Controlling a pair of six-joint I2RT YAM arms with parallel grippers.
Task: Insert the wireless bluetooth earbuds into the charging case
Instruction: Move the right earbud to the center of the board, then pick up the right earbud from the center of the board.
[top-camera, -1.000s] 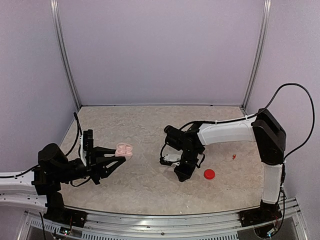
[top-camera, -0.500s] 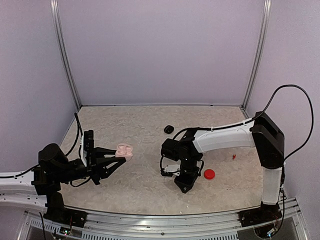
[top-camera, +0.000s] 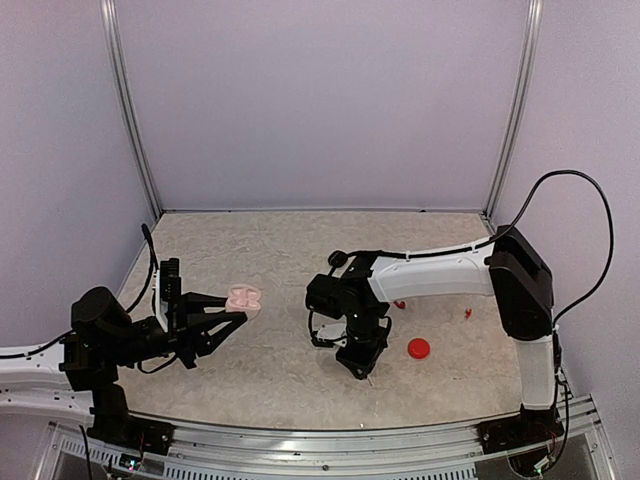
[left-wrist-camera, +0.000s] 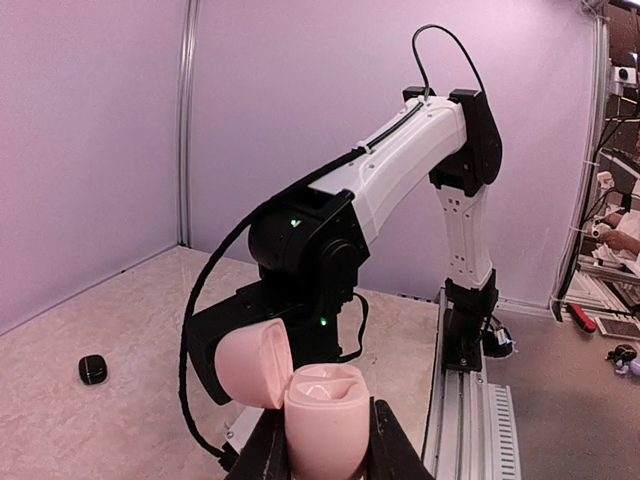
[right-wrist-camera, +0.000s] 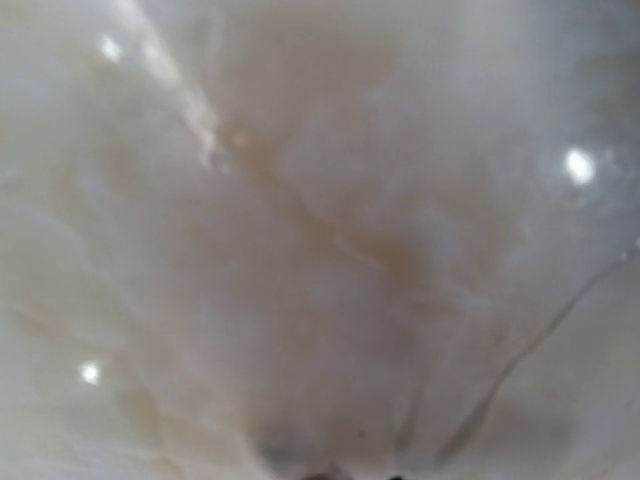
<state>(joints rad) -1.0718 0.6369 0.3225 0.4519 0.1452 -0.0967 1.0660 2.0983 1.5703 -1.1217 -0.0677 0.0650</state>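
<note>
Though right wrist only blurs, left wrist shows charging case open.

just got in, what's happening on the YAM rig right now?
The left gripper holds a pink charging case off the table, lid open; no earbud shows in it. The right gripper points down close over the table, near a red case; its wrist view is only blurred tabletop, so whether it grips anything is unclear. A black case lies farther back.
</note>
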